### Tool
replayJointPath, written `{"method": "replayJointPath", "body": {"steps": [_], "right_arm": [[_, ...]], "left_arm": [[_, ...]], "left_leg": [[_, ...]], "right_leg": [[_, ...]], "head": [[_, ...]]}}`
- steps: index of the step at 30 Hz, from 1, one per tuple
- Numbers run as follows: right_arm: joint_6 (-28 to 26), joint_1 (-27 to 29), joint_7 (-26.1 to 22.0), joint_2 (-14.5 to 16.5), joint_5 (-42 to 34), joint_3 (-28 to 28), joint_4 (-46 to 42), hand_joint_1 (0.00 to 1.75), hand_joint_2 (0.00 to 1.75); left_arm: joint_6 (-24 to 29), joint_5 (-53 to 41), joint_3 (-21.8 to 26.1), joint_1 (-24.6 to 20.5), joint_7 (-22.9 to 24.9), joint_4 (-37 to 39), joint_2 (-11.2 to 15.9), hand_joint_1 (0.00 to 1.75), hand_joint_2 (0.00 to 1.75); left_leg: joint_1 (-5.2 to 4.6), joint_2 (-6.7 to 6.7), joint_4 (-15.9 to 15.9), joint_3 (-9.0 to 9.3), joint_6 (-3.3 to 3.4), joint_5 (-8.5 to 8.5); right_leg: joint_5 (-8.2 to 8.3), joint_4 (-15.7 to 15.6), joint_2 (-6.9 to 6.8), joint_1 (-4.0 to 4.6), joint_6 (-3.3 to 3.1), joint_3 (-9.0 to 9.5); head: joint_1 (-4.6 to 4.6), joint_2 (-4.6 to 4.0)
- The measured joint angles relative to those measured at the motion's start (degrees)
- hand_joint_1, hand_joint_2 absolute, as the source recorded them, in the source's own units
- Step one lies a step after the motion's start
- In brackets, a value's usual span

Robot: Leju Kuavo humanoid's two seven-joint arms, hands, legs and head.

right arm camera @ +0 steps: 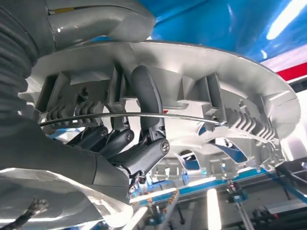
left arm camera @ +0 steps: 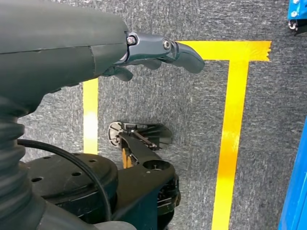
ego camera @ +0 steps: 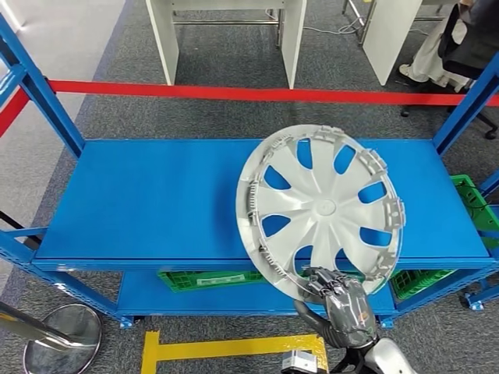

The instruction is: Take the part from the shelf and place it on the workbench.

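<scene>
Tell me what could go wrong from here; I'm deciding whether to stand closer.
1. The right hand grips the hubcap only at its near rim, so the wide cover may tip or slip as it lifts.
2. The fingers hook among the rim clips and a thin wire ring; these could bend or snag.
3. The far part of the hubcap lies over the shelf and could drag or catch coming off.

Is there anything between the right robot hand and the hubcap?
Nothing: in the right wrist view the right robot hand grips the hubcap rim directly, fingers hooked inside. The head view agrees.
</scene>
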Motion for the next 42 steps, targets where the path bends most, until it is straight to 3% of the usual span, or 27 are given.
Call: {"method": "replayJointPath", "body": {"steps": [2, 6, 8, 10, 11, 12, 13, 14, 16, 18, 20, 22, 23, 25, 26, 27, 28, 29, 31, 33, 36, 38, 41, 42], "right_arm": [[-0.48, 0.28, 0.41, 0.00, -0.06, 0.17, -0.09, 1.75, 1.75], [-1.27, 0.97, 1.02, -0.01, 0.10, 0.42, -0.35, 1.75, 1.75], [-1.52, 1.40, 1.87, -0.04, 0.44, 0.55, -0.60, 1.75, 1.75], [-1.63, 1.78, 2.67, -0.11, 0.87, 0.64, -0.79, 1.75, 1.75], [-1.68, 1.95, 2.92, -0.18, 1.05, 0.70, -0.83, 1.75, 1.75], [-1.72, 2.08, 3.10, -0.25, 1.20, 0.77, -0.84, 1.75, 1.75], [-1.76, 2.18, 3.21, -0.34, 1.28, 0.85, -0.89, 1.75, 1.75], [-1.79, 2.24, 3.25, -0.46, 1.31, 0.96, -0.97, 1.75, 1.75], [-1.85, 2.30, 3.29, -0.66, 1.26, 1.14, -1.25, 1.75, 1.75], [-2.01, 2.26, 3.31, -0.93, 1.04, 1.29, -1.54, 1.75, 1.75], [-2.18, 2.22, 3.27, -1.41, 0.45, 1.52, -1.79, 1.75, 1.75], [-2.23, 2.23, 3.17, -2.07, -0.36, 1.88, -1.95, 1.75, 1.75], [-2.23, 2.21, 3.13, -2.42, -0.71, 2.06, -1.97, 1.75, 1.75], [-2.23, 2.17, 3.02, -2.97, -1.30, 2.37, -1.97, 1.75, 1.75], [-2.23, 2.16, 2.97, -3.15, -1.48, 2.52, -1.96, 1.75, 1.75], [-2.23, 2.17, 2.90, -3.32, -1.65, 2.68, -1.96, 1.75, 1.75], [-2.23, 2.16, 2.83, -3.50, -1.79, 2.85, -1.95, 1.75, 1.75], [-2.23, 2.14, 2.75, -3.69, -1.91, 3.01, -1.95, 1.75, 1.75], [-2.25, 1.96, 2.59, -4.09, -1.98, 3.32, -1.95, 1.75, 1.75], [-2.43, 1.73, 2.34, -4.28, -1.75, 3.52, -2.01, 1.75, 1.75], [-2.80, 1.57, 2.03, -4.31, -1.35, 3.73, -2.09, 1.75, 1.75], [-2.93, 1.47, 2.02, -4.31, -1.22, 3.86, -2.10, 1.75, 1.75], [-3.08, 1.47, 2.06, -4.31, -0.70, 3.96, -2.10, 1.75, 1.75], [-3.12, 1.53, 2.07, -4.31, -0.54, 4.02, -2.10, 1.75, 1.75]], "left_arm": [[-0.01, -0.03, 0.10, -0.02, -0.03, 0.00, 0.07, 0.00, 1.75], [-0.01, -0.22, 0.21, 0.04, -0.25, 0.00, 0.25, 0.00, 1.75], [0.18, -0.60, 0.23, 0.00, -0.53, 0.00, 0.08, 0.00, 1.75], [0.78, -0.97, 0.23, -0.18, -0.60, 0.00, -0.44, 0.00, 1.75], [1.09, -1.09, 0.23, -0.27, -0.51, 0.00, -0.68, 0.00, 1.75], [1.27, -1.12, 0.23, -0.32, -0.43, 0.00, -0.86, 0.00, 1.75], [1.33, -1.14, 0.23, -0.35, -0.36, 0.00, -0.97, 0.00, 1.75], [1.32, -1.14, 0.23, -0.37, -0.33, 0.00, -1.04, 0.00, 1.75], [1.23, -1.14, 0.23, -0.51, -0.32, 0.00, -1.01, 0.00, 1.75], [1.11, -1.15, 0.23, -0.68, -0.30, 0.00, -0.97, 0.00, 1.75], [0.83, -1.23, 0.23, -0.67, -0.12, 0.01, -0.95, 0.00, 1.75], [0.39, -1.46, 0.23, -0.59, 0.26, 0.02, -0.82, 0.00, 1.75], [0.20, -1.57, 0.23, -0.58, 0.41, 0.02, -0.74, 0.00, 1.75], [-0.04, -1.66, 0.23, -0.58, 0.62, 0.02, -0.63, 0.00, 1.75], [-0.11, -1.67, 0.23, -0.55, 0.67, 0.02, -0.58, 0.00, 1.75], [-0.13, -1.73, 0.23, -0.50, 0.69, 0.03, -0.54, 0.00, 1.75], [-0.14, -1.87, 0.23, -0.45, 0.71, 0.03, -0.49, 0.00, 1.75], [-0.17, -2.03, 0.23, -0.42, 0.74, 0.04, -0.44, 0.00, 1.75], [-0.29, -2.43, 0.23, -0.41, 0.78, 0.04, -0.31, 0.00, 1.75], [-0.39, -2.76, 0.23, -0.44, 0.81, 0.04, -0.14, 0.00, 1.75], [-0.40, -3.11, 0.23, -0.44, 0.86, 0.05, 0.26, 0.00, 1.75], [-0.40, -3.19, 0.23, -0.41, 0.87, 0.06, 0.51, 0.00, 1.75], [-0.47, -3.28, 0.23, -0.36, 0.95, 0.09, 0.68, 0.00, 1.75], [-0.50, -3.33, 0.23, -0.31, 1.03, 0.12, 0.73, 0.00, 1.75]], "left_leg": [[-0.15, -0.11, 0.67, -0.51, -0.69, -0.13], [-0.30, -0.17, 1.62, -1.27, -1.83, -0.39], [-0.11, -0.09, 4.94, -2.55, -2.48, -3.58], [0.09, -0.04, 12.13, -4.89, -2.92, -8.34], [0.15, -0.03, 15.35, -5.69, -2.96, -9.86], [0.16, -0.03, 16.87, -5.69, -2.85, -10.22], [0.13, -0.03, 16.15, -4.66, -2.60, -9.40], [0.04, -0.03, 13.27, -2.64, -2.20, -7.74], [-0.33, -0.03, 4.62, 2.49, -0.95, -4.91], [-0.72, -0.02, -0.58, 5.09, -0.40, -4.09], [-0.85, -0.01, -1.45, 4.84, -0.55, -3.60], [-0.61, 0.11, -2.14, 4.32, -0.26, -2.57], [-0.46, 0.17, -2.45, 3.96, -0.01, -2.01], [-0.40, 0.22, -2.52, 3.02, 0.33, -1.20], [-0.41, 0.22, -2.46, 2.53, 0.34, -0.84], [-0.41, 0.23, -2.35, 2.05, 0.29, -0.51], [-0.40, 0.23, -2.20, 1.63, 0.23, -0.27], [-0.39, 0.23, -2.03, 1.29, 0.15, -0.10], [-0.45, 0.24, -1.56, 0.84, -0.10, -0.04], [-0.66, 0.23, -0.99, 0.42, -0.56, 0.05], [-0.81, 0.16, -0.33, -0.08, -1.33, 0.19], [-0.73, 0.12, 2.14, -1.18, -2.00, -1.81], [-0.05, 0.12, 12.77, -5.59, -3.01, -7.45], [0.12, 0.13, 15.31, -6.53, -3.18, -8.07]], "right_leg": [[1.15, -4.99, 0.15, 0.07, -0.19, 2.68], [1.42, -5.57, 0.19, 0.08, -1.46, 2.37], [1.98, -5.69, -0.12, -0.02, -2.47, 1.69], [2.62, -5.62, -0.39, 0.15, -3.02, 0.78], [2.96, -5.60, -0.50, 0.27, -3.13, 0.28], [3.32, -5.58, -0.57, 0.41, -3.17, -0.18], [3.67, -5.57, -0.60, 0.57, -3.20, -0.60], [4.03, -5.57, -0.59, 0.75, -3.21, -0.97], [4.74, -5.57, -0.58, 1.06, -3.13, -1.56], [5.51, -5.71, -0.66, 1.04, -2.76, -1.95], [6.27, -6.07, -0.73, 0.87, -2.08, -2.15], [5.42, -5.59, -0.62, 0.82, -1.43, -2.75], [3.75, -4.06, -0.54, 0.82, -1.20, -3.44], [-1.09, 2.26, -0.42, 0.80, -0.87, -5.59], [-2.69, 5.77, -0.42, 0.79, -0.72, -6.53], [-3.15, 8.07, -0.42, 0.79, -0.60, -6.85], [-2.49, 8.31, -0.42, 0.77, -0.51, -6.13], [-1.05, 6.25, -0.44, 0.72, -0.48, -4.25], [1.10, -1.56, -0.44, 0.64, -0.55, 1.45], [1.13, -6.78, -0.34, 0.69, -0.75, 4.85], [0.88, -7.80, -0.30, 0.60, -1.53, 4.85], [1.22, -8.04, -0.43, 0.31, -2.41, 4.67], [1.51, -8.07, -0.57, 0.31, -3.07, 4.11], [1.56, -8.04, -0.59, 0.33, -3.11, 3.99]], "head": [[0.08, 0.01], [-0.02, 0.01], [-0.14, 0.00], [-0.28, 0.00], [-0.32, 0.00], [-0.32, 0.01], [-0.32, 0.01], [-0.33, 0.01], [-0.28, 0.01], [-0.27, 0.01], [-0.29, 0.00], [-0.21, 0.00], [-0.10, 0.00], [0.07, 0.01], [0.11, 0.01], [0.10, 0.01], [0.12, 0.01], [0.12, 0.00], [0.13, 0.01], [0.08, 0.01], [0.03, 0.00], [-0.17, 0.01], [-0.39, 0.01], [-0.39, 0.00]]}}
